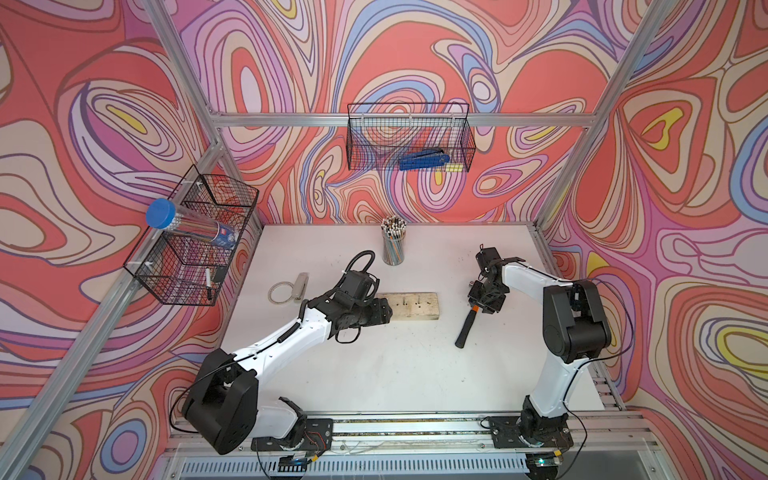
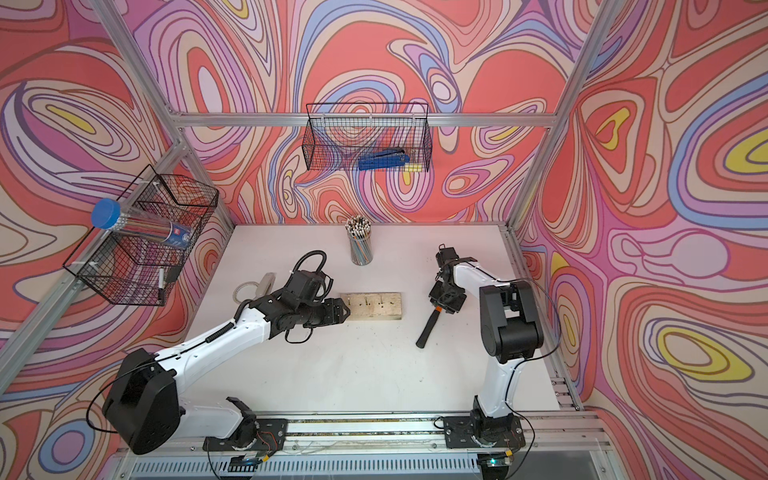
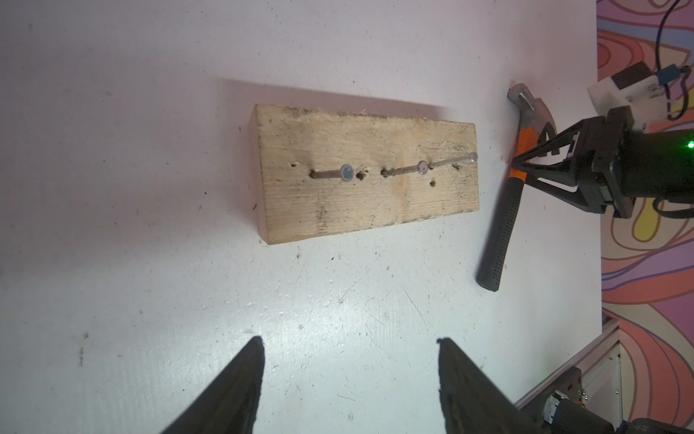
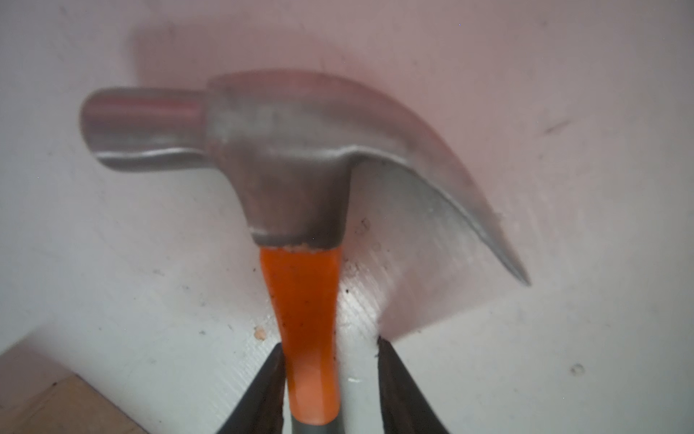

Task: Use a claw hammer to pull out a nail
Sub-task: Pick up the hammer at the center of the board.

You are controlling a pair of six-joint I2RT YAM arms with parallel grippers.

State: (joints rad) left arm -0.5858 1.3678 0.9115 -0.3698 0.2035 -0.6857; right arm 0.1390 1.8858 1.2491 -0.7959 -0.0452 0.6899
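The left arm (image 1: 282, 345) and right arm (image 1: 555, 380) have white shells, black joint housings and thin black cables. The left gripper (image 3: 350, 339) has tapered black fingers (image 3: 233, 394), perhaps rough-textured.

We found a broad bare stretch of the white tabletop (image 1: 374, 374) open on the near side of the pale wooden block (image 1: 411, 306). Three steel nails (image 3: 346, 173) stood up from the block's top face, barring any low sweep across it. A clear lane ran between the block and the silver-headed, orange-necked, black-handled claw hammer (image 1: 466, 328). The clear cup of pencils (image 1: 393, 249) stood well behind, apart from both. The left pincer (image 3: 350, 339) gaped over bare tabletop, nothing between its jaws.
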